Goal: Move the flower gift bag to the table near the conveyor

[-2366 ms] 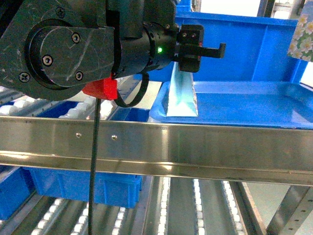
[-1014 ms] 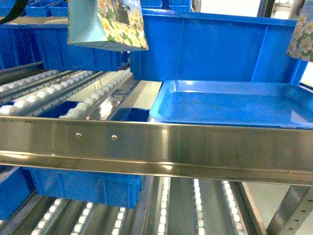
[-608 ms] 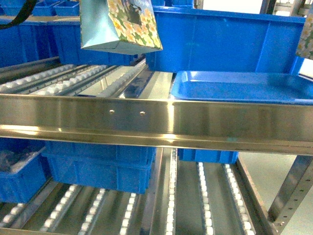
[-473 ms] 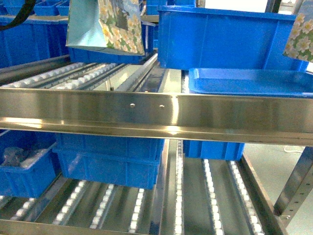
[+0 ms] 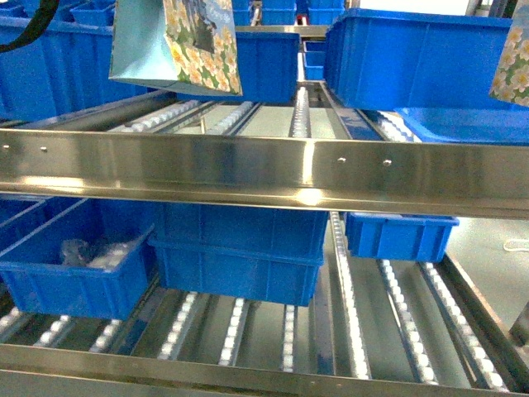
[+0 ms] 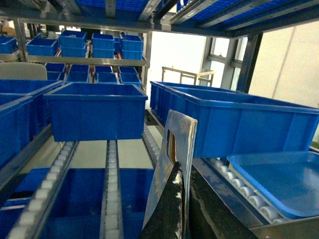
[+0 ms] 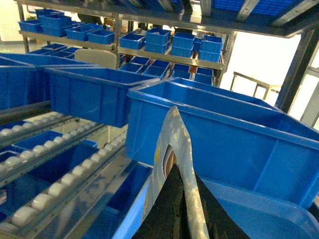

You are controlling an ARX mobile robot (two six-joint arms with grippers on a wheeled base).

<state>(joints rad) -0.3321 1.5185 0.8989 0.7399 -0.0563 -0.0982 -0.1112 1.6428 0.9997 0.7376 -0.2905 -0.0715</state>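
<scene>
A flower gift bag (image 5: 175,43), pale teal with yellow-white blooms, hangs at the upper left of the head view above the conveyor (image 5: 264,169). In the left wrist view my left gripper (image 6: 181,199) is shut on that flower gift bag's (image 6: 175,144) thin top edge. A second flowered bag (image 5: 513,64) hangs at the right edge. In the right wrist view my right gripper (image 7: 188,201) is shut on that second bag's rim (image 7: 174,142). Neither gripper shows in the head view. The table is out of view.
The rack's steel front rail crosses the head view, with white rollers (image 5: 302,112) behind it. Blue bins (image 5: 417,58) stand on the upper level and others (image 5: 240,256) on the lower level. A blue tray (image 5: 471,124) sits at the right.
The left arm that filled the head view has lifted out, taking the bag off the blue tray. The view has since drawn back, with the tray sliding right and the lower shelf showing.
</scene>
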